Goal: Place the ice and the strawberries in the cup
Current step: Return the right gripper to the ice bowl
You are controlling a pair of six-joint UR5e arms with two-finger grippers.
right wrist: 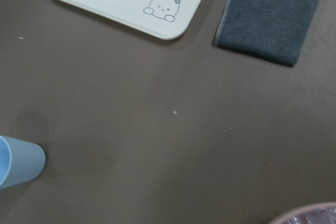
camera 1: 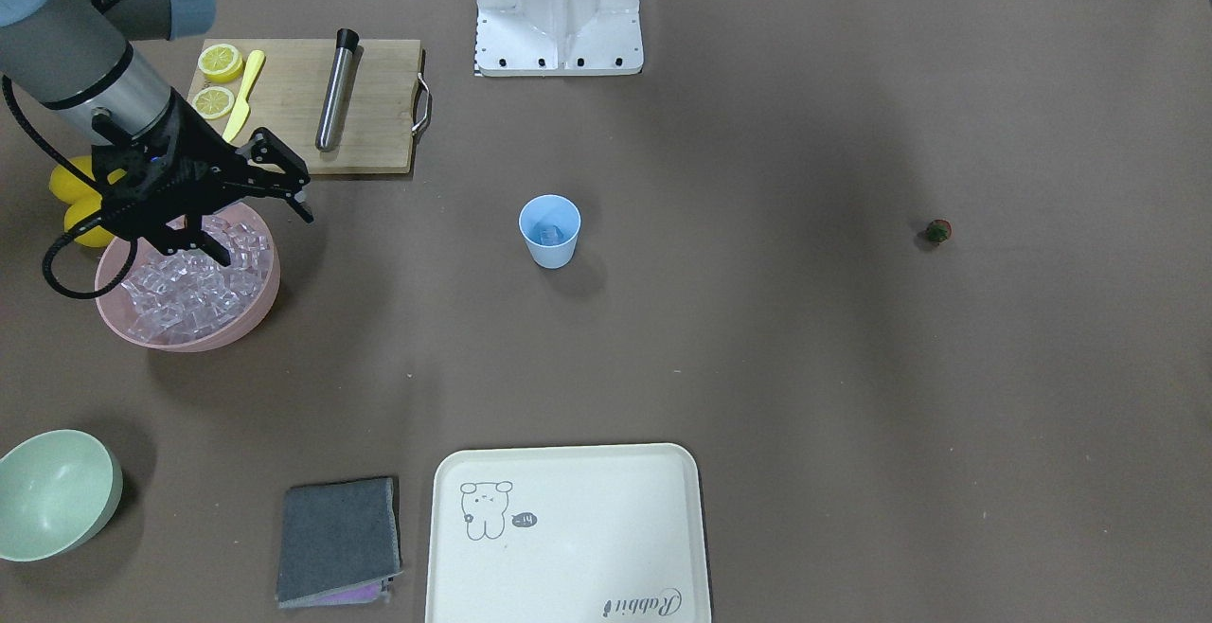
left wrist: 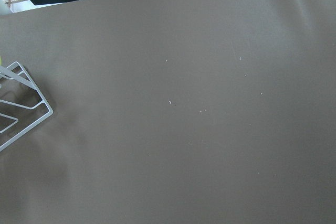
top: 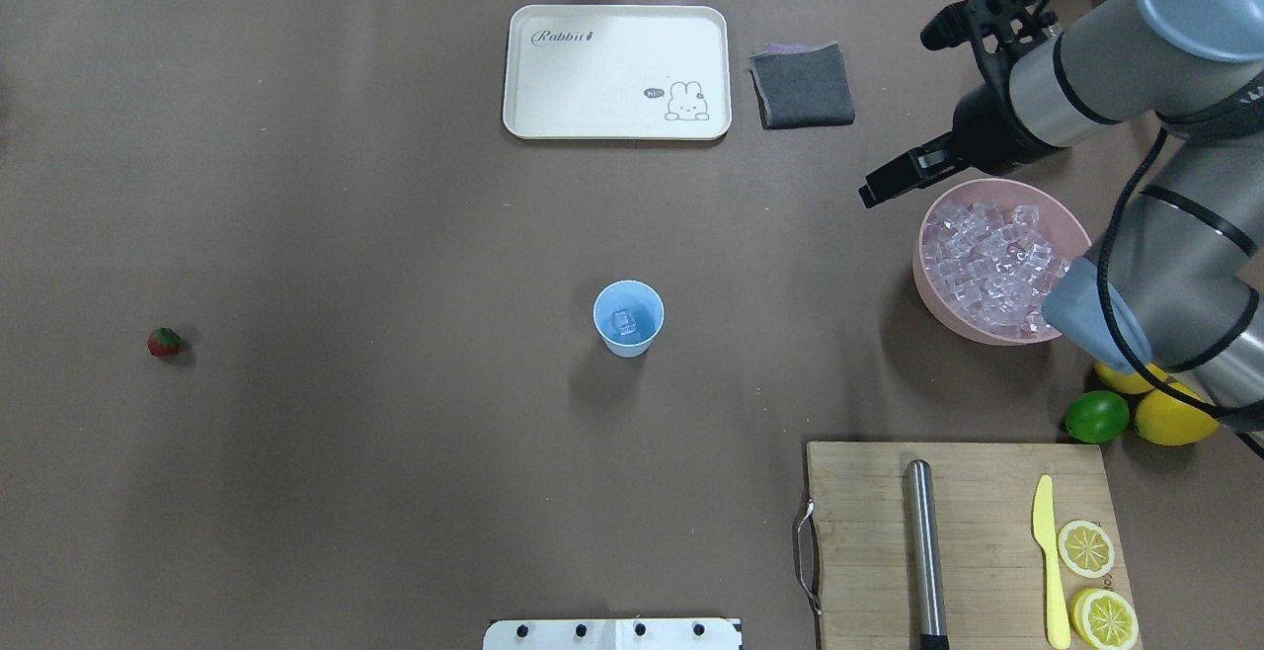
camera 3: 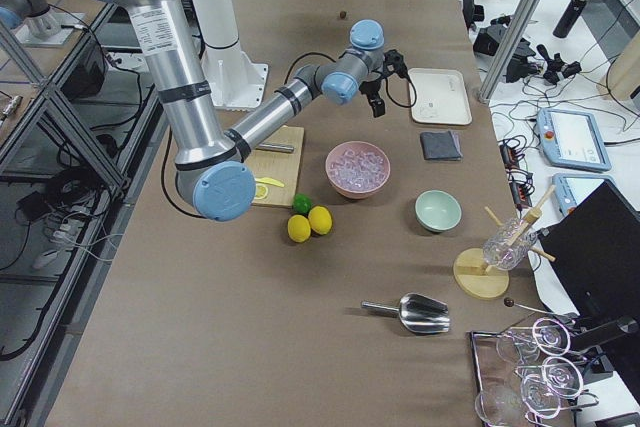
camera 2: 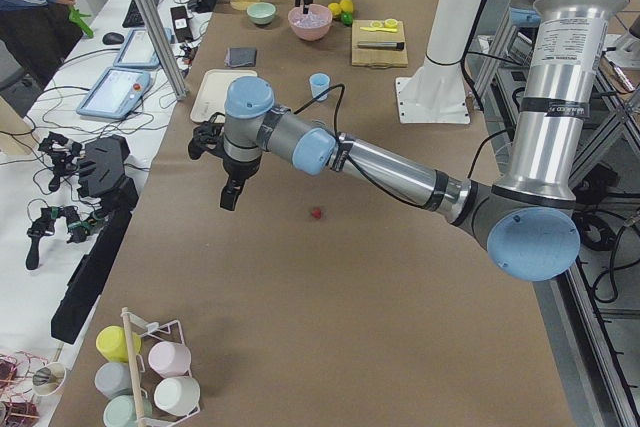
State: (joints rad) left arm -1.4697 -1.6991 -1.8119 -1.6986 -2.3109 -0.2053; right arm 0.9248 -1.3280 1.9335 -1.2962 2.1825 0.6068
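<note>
The light-blue cup [camera 1: 549, 230] [top: 628, 317] stands upright mid-table with one ice cube [top: 624, 320] inside. More ice [camera 1: 189, 292] [top: 987, 265] fills a pink bowl [camera 1: 256, 315]. My right gripper [camera 1: 256, 235] hangs over that bowl's rim, open, with nothing between its fingers; one finger [top: 882, 186] juts toward the cup side. The strawberry [camera 1: 937, 231] [top: 164, 342] lies alone far across the table. My left gripper [camera 2: 230, 197] hovers near the strawberry [camera 2: 316, 213]; it is open.
A cutting board [camera 1: 379, 102] with lemon slices, a yellow knife and a metal rod lies near the robot base [camera 1: 559, 8]. Lemons and a lime [top: 1096, 416] sit beside the pink bowl. A white tray [camera 1: 568, 585], grey cloth [camera 1: 339, 540] and pale green bowl [camera 1: 52, 495] line the far edge.
</note>
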